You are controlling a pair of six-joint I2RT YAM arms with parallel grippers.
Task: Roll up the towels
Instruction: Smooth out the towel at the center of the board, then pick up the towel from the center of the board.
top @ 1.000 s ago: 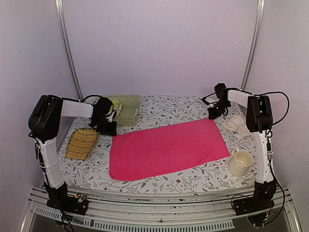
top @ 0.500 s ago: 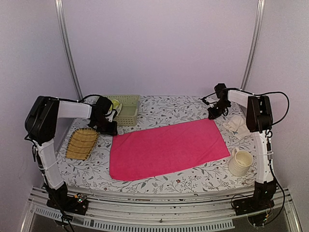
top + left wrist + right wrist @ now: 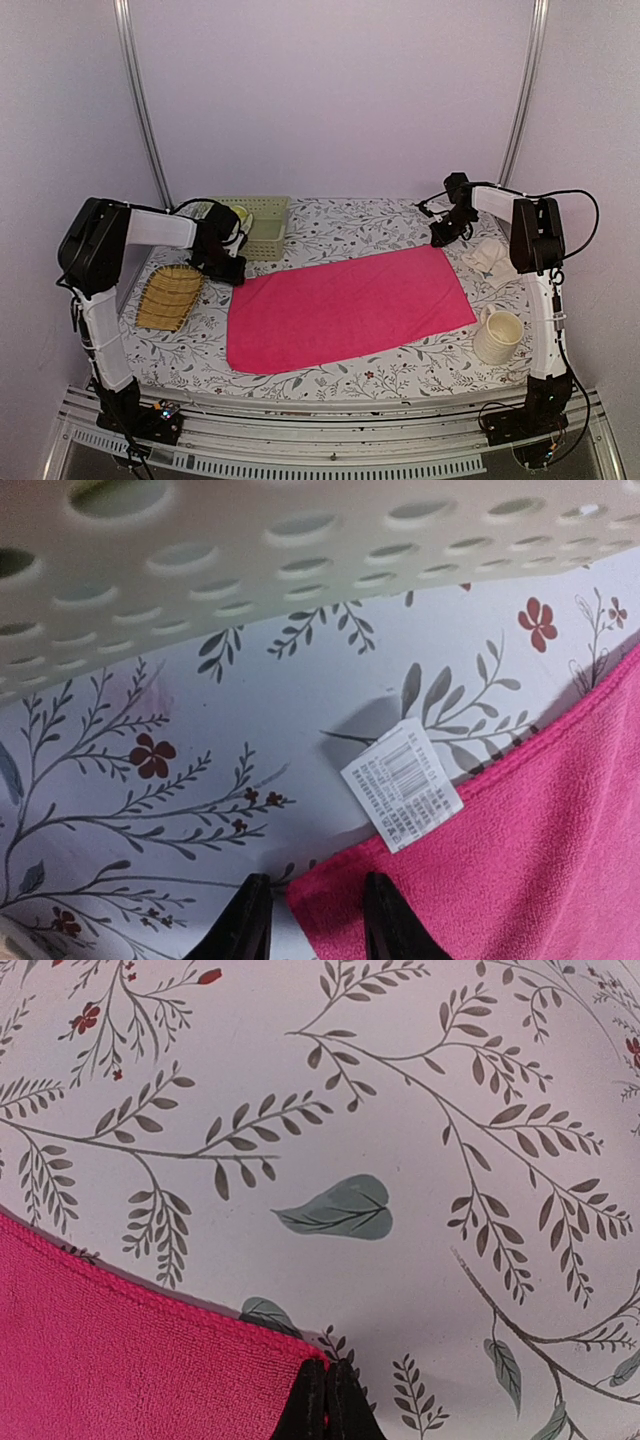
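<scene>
The pink towel (image 3: 345, 305) lies flat and open, between the two grippers. The right gripper (image 3: 325, 1400) has its fingers pressed together on the very tip of the far corner; so little cloth is under them that it may slip out at the first pull. The left gripper (image 3: 315, 920) stands with fingers apart, the other far corner between them, not yet pinched. If it closes too shallow, it catches only the hem, or the white tag (image 3: 402, 798) just ahead of it. Then one side would lift alone and the roll would go crooked. The perforated basket (image 3: 300, 560) is near, beyond the left fingers; a raised corner could brush it. The cream towel (image 3: 490, 257) lies crumpled beside the right gripper, untouched.
</scene>
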